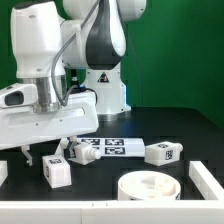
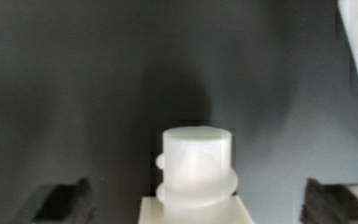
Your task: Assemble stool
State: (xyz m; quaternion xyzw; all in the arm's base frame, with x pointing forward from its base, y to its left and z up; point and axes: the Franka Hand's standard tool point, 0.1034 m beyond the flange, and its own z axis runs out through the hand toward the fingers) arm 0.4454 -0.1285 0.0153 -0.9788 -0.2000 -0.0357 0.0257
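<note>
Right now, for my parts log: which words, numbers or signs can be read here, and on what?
No words or numbers are readable in either view.
Legs: black-and-white square tags, patterns only, no letters.
Robot base: small dark mark, too small to read.

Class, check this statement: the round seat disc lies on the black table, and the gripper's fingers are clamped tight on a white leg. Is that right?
Not quite. The gripper is open, not clamped. The wrist view shows its fingers standing clear of the leg on both sides, with dark gaps between. The seat disc does lie on the black table.
</note>
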